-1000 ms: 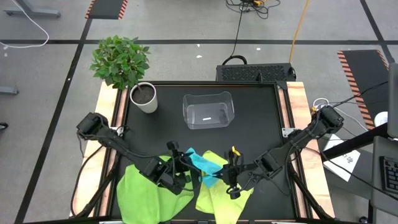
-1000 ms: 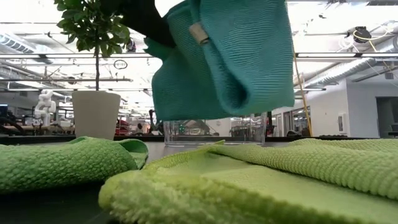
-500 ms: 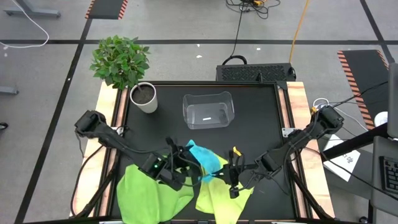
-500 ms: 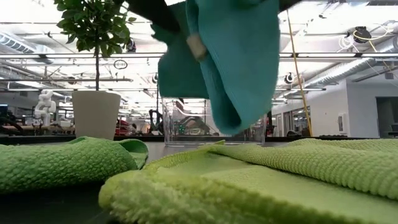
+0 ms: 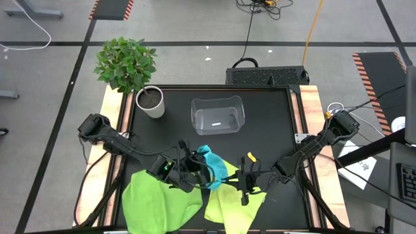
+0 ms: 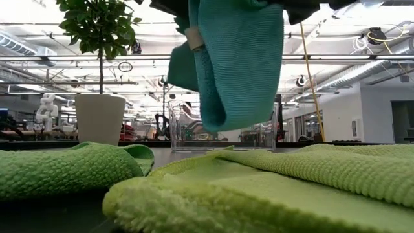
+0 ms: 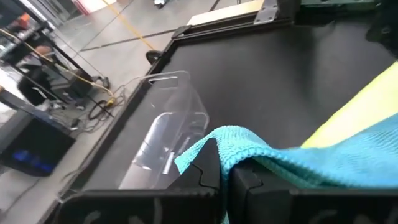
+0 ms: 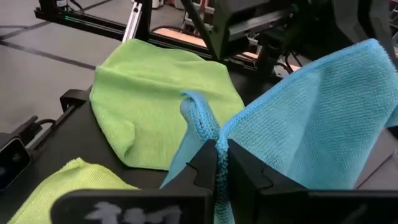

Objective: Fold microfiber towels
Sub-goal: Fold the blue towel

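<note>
Here, a soft turquoise blue microfiber towel point(image 5: 213, 170) hangs in the air between both arms, above the near middle of the black table point(image 5: 273, 123); the left gripper point(image 7: 225, 178) is clamped on one edge; the right gripper point(image 8: 217, 163) pinches another edge; beneath lie a bright green towel point(image 5: 153, 198) and a pale yellow-green towel point(image 5: 231, 205); a clear plastic bin point(image 5: 218, 116) sits farther back.
</note>
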Tool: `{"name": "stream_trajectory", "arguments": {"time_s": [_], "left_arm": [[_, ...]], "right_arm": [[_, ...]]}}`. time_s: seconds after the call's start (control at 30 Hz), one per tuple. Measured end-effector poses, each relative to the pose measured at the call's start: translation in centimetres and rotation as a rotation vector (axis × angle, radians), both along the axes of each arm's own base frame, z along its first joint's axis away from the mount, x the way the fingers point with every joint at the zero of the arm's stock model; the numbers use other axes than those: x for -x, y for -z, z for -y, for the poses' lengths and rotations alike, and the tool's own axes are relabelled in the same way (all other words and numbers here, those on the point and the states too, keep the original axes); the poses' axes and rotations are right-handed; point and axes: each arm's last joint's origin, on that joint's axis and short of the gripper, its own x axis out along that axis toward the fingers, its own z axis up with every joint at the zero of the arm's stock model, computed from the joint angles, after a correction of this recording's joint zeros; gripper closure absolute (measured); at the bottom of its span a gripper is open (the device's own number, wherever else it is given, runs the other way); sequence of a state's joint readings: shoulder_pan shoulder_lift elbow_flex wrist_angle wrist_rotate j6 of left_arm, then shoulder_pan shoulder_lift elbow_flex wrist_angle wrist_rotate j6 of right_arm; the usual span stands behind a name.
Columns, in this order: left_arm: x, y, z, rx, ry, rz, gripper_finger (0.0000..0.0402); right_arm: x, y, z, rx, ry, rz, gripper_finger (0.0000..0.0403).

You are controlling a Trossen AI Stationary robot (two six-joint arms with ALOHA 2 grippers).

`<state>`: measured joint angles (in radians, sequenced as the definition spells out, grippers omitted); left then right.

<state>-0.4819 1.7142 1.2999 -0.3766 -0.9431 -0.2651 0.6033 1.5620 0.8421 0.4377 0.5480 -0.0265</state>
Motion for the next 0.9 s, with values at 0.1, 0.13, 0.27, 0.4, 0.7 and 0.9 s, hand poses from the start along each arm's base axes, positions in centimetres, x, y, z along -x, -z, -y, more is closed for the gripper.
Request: {"name": "stream_trajectory", "arguments": {"time_s": [0.1, 0.13, 0.27, 0.4, 0.7, 0.9], "left_arm": [[0.0, 0.0, 0.0, 0.023, -0.009, 0.013, 0.0401], [0.0, 0.0, 0.0, 0.036, -0.006, 0.012, 0.0401], [0.1, 0.3, 0.0, 0.085, 0.008, -0.005, 0.0401], [0.7, 0.8, 0.0, 0.083, -0.016, -0.055, 0.0401], [0.4, 1.1, -2.4, -0.004, -0.092, -0.127, 0.0401], [-0.2, 1.0, -4.3, -0.102, -0.139, -0.157, 0.0401]], "right_arm": [[0.0, 0.0, 0.0, 0.006, 0.008, 0.000, 0.0390], [0.0, 0.0, 0.1, 0.005, 0.030, 0.005, 0.0390], [0.1, 0.0, 0.1, -0.004, 0.079, 0.010, 0.0390], [0.3, 0.3, 0.0, 0.014, 0.078, -0.020, 0.0390], [-0.6, 0.5, 2.1, 0.191, 0.178, -0.034, 0.0390], [-0.7, 1.5, 3.9, 0.204, 0.237, -0.007, 0.0390]]}}
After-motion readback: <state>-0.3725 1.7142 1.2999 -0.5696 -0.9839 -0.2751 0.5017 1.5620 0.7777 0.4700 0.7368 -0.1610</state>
